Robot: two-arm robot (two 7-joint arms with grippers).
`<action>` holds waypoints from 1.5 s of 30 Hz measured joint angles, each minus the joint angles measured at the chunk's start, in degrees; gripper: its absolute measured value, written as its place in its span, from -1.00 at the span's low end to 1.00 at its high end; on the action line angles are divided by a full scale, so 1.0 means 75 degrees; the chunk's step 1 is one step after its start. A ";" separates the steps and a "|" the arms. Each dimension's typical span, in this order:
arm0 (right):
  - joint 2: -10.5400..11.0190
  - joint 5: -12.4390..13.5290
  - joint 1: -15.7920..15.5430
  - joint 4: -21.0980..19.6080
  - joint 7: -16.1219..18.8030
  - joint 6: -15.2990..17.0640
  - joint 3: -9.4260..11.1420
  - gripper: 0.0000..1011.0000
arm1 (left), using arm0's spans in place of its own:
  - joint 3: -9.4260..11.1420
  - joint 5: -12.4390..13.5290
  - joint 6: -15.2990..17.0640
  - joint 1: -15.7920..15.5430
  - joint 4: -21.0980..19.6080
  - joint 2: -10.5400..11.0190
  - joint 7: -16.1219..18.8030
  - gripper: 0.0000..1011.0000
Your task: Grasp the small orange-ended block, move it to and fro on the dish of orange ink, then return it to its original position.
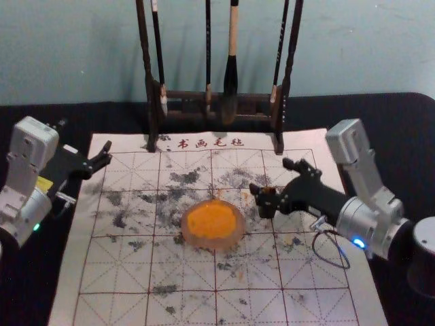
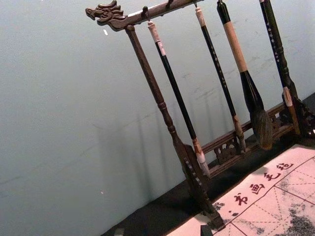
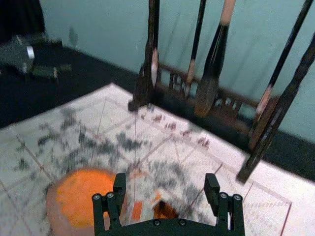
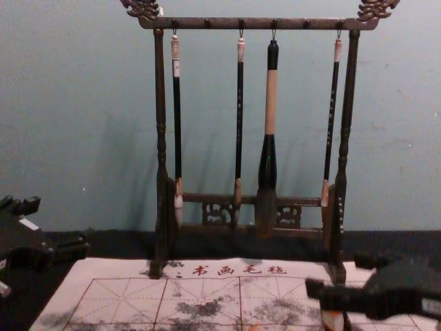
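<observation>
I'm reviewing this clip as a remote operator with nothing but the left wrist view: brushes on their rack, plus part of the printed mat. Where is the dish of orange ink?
Observer: In the head view, the dish lies around the middle of the mat, with orange ink in it.

Operator: Which side of it is the right gripper on?

Observer: The right gripper reaches over the mat from the robot's right, beyond the dish's right edge, close to the small block.

Operator: Has it closed on that block?

Observer: No. The right wrist view shows its fingers spread wide, with a gap between them.
</observation>
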 joint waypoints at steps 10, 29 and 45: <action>-0.0096 0.0193 -0.0048 -0.0458 -0.0392 -0.0881 0.0614 0.98 | 0.0000 0.0000 -0.0001 0.0001 0.0000 0.0000 0.0000 0.98; -0.0678 -0.1057 -0.0173 0.0924 -0.1594 -0.0956 0.0915 0.98 | 0.0000 0.0000 0.0000 0.0001 0.0000 0.0000 0.0000 0.98; -0.0680 -0.1068 -0.0171 0.0931 -0.1599 -0.0952 0.0906 0.98 | 0.0000 0.0000 0.0000 0.0000 0.0000 0.0000 0.0000 0.98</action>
